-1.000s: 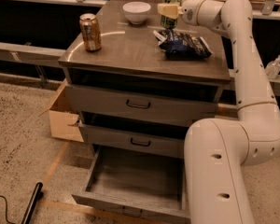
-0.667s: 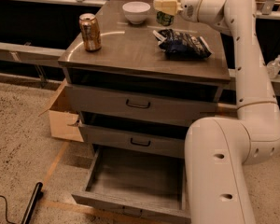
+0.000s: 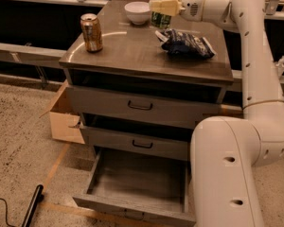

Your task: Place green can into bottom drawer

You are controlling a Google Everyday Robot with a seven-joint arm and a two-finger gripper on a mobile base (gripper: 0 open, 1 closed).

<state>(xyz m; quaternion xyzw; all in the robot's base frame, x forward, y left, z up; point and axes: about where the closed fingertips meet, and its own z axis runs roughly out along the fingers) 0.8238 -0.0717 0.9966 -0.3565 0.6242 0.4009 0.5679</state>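
The pincer (image 3: pixel 158 6) is holding the green can (image 3: pixel 161 20), its fingers closed on the can's body, at the back of the surface (image 3: pixel 132 56), between a white bowl (image 3: pixel 137 12) and a dark snack bag (image 3: pixel 185 42). The bottom drawer (image 3: pixel 137 181) is standing pulled open below.

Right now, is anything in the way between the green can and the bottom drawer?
The gripper holds the green can over the back of the cabinet top. A dark snack bag lies just in front. The bottom drawer is open, nothing inside.
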